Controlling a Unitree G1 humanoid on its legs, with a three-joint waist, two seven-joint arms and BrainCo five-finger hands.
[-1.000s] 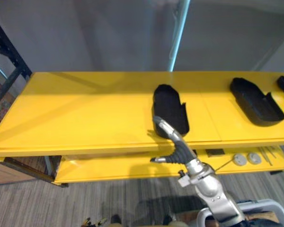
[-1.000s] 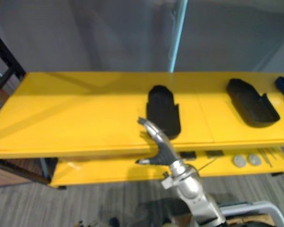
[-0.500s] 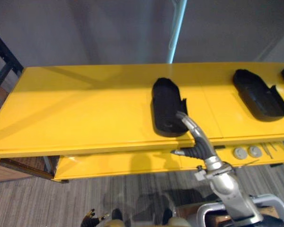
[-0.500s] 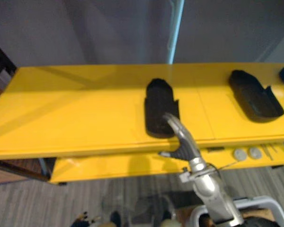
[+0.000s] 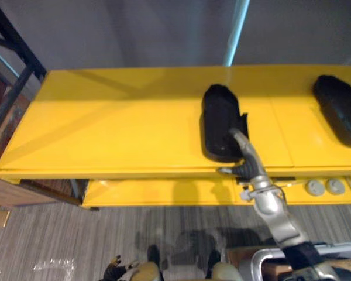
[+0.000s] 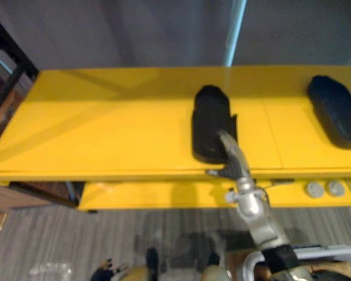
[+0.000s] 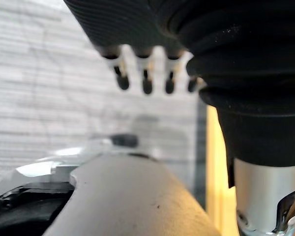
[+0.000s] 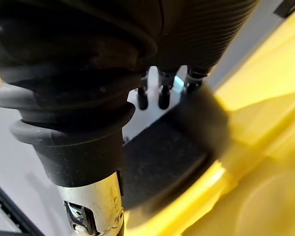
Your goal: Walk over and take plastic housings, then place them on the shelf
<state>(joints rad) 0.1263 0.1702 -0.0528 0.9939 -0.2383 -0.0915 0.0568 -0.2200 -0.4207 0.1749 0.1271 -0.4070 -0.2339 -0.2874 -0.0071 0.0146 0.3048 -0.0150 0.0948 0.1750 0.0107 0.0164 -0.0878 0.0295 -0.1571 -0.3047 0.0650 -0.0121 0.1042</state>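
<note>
With the right hand, fingers straight and thumb spread, pushing forward past the front edge of the yellow table and reaching over the near end of the plastic housing lying on it; probably nearing a grasp. Keeping the left hand slack above the floor.

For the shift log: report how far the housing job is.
Done: the middle black plastic housing and a second black housing lie on the yellow shelf top. In hand: the right hand lays straight fingers on the middle one's near end, no grip; the left hand hangs open. Left: closing a grip or letting go, unclear.
</note>
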